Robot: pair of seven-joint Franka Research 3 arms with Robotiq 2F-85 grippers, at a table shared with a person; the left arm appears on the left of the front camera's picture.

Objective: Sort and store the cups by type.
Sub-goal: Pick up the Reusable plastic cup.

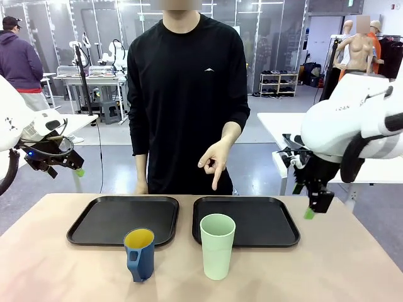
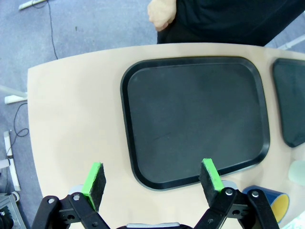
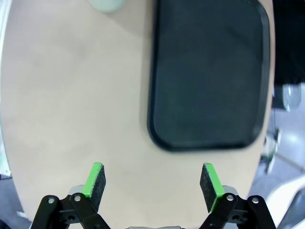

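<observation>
A tall mint-green tumbler [image 1: 217, 245] stands near the table's front, just before the right black tray [image 1: 245, 220]. Left of it a dark blue mug [image 1: 140, 253] with a yellow inside sits in front of the left black tray [image 1: 123, 220]. My left gripper [image 1: 69, 165] hangs open above the table's left edge, well away from both cups. Over the right side my right gripper [image 1: 315, 204] is open too. In the left wrist view the open gripper [image 2: 152, 179] looks down on the left tray [image 2: 195, 119], the mug [image 2: 271, 202] at lower right. The right wrist view shows the open gripper [image 3: 152, 179], the tumbler [image 3: 107, 4] at the top.
A person in black stands at the far side, one hand [image 1: 214, 160] pointing down toward the right tray [image 3: 209, 71]. Both trays are bare. Bare tabletop [image 1: 327, 270] lies on either side of the cups.
</observation>
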